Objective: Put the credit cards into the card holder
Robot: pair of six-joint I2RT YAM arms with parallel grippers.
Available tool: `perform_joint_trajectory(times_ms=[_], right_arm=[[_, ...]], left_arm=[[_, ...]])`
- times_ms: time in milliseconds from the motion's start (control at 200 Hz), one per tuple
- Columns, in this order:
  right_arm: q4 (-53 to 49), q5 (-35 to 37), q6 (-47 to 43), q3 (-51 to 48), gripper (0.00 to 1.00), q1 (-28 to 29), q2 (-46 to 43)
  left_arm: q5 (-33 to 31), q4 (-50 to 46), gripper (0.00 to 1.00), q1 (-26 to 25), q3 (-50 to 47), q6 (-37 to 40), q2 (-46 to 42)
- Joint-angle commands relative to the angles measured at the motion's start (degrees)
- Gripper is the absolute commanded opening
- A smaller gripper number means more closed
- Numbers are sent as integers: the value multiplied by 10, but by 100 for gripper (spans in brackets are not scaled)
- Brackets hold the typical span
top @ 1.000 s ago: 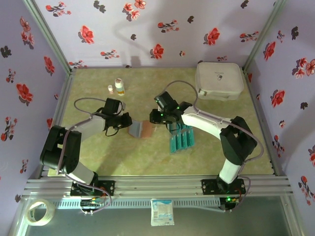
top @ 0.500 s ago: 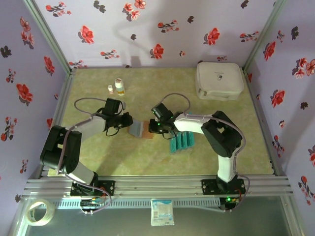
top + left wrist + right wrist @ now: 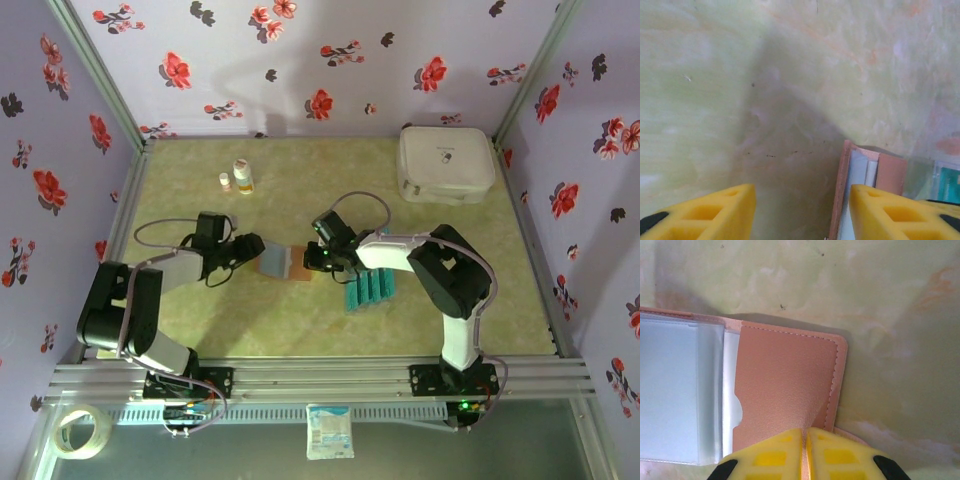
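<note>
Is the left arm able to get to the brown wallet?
Probably yes: the left gripper is open, the card holder lies just ahead of it, and nothing sits between them.

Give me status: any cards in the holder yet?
Done: the card holder lies open on the table, pockets up. In hand: the right gripper is pinched shut on its brown flap; the left gripper hangs open at the other side. Left: everything. The credit cards lie in a row beside the holder, and no teal card shows in its pockets.
</note>
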Motion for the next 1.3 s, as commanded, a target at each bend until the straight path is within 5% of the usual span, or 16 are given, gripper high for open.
perform_joint_trajectory(times_ms=[0, 485, 785, 1295], right_arm=[[-20, 14, 0, -11, 11, -3, 20], [-19, 12, -3, -13, 8, -5, 28], [-19, 10, -3, -9, 7, -5, 35], [-35, -2, -11, 17, 5, -7, 58]], left_arm=[[30, 52, 52, 7, -10, -26, -11], [36, 65, 30, 12, -16, -32, -10], [41, 65, 0, 14, -13, -31, -12], [59, 160, 0, -56, 12, -115, -9]])
